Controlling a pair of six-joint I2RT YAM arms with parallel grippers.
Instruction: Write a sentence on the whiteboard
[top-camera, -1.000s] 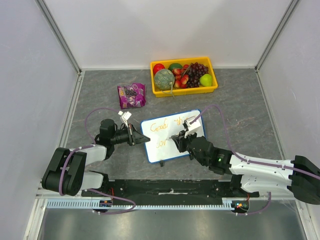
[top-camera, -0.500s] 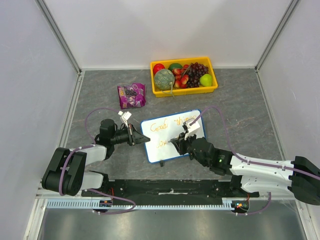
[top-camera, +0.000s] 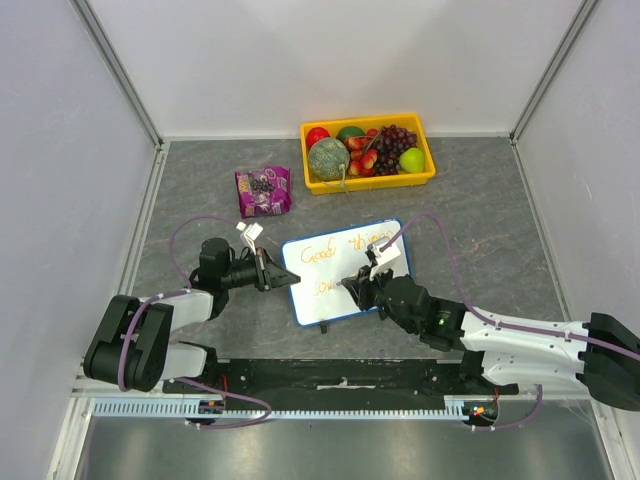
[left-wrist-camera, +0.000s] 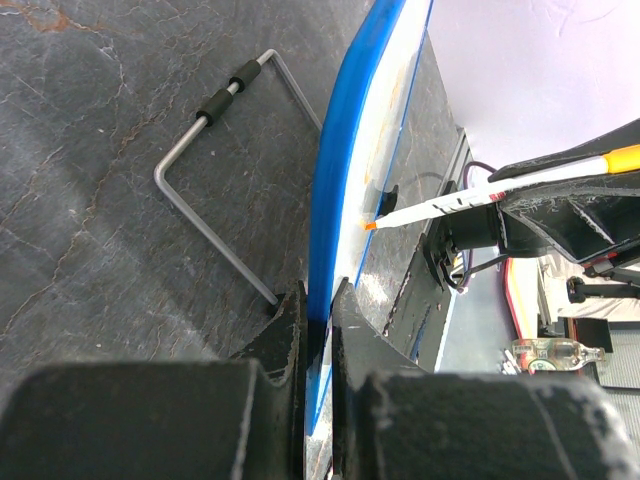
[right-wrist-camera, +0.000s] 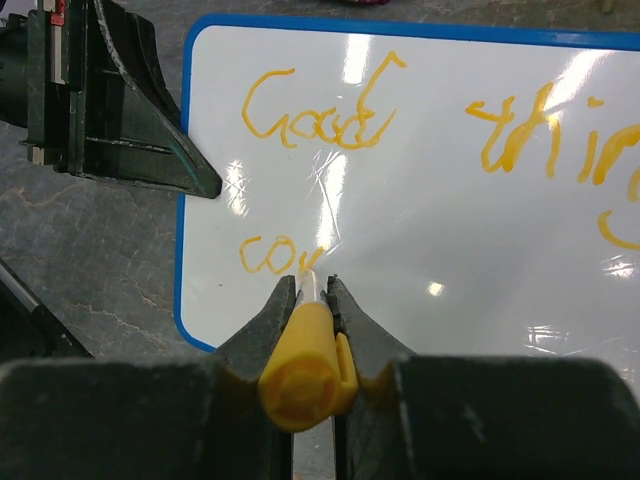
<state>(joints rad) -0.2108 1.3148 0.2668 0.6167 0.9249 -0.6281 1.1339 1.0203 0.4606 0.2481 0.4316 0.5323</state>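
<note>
Near the middle of the table, the right gripper (right-wrist-camera: 313, 285) clamps a yellow marker (right-wrist-camera: 303, 370), tip on the whiteboard (right-wrist-camera: 440, 240) at the second line of the sentence (right-wrist-camera: 315, 115). Left of it, the left gripper (left-wrist-camera: 318, 300) pinches the board's blue edge; a fruit tray (top-camera: 370, 184) sits beyond.

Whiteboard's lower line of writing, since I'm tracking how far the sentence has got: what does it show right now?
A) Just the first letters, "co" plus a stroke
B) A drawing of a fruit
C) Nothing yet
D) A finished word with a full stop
A: on the whiteboard the sentence has only "co" and a partial stroke under "Good", and the tip of the marker, held in the right claw, sits there.
</note>
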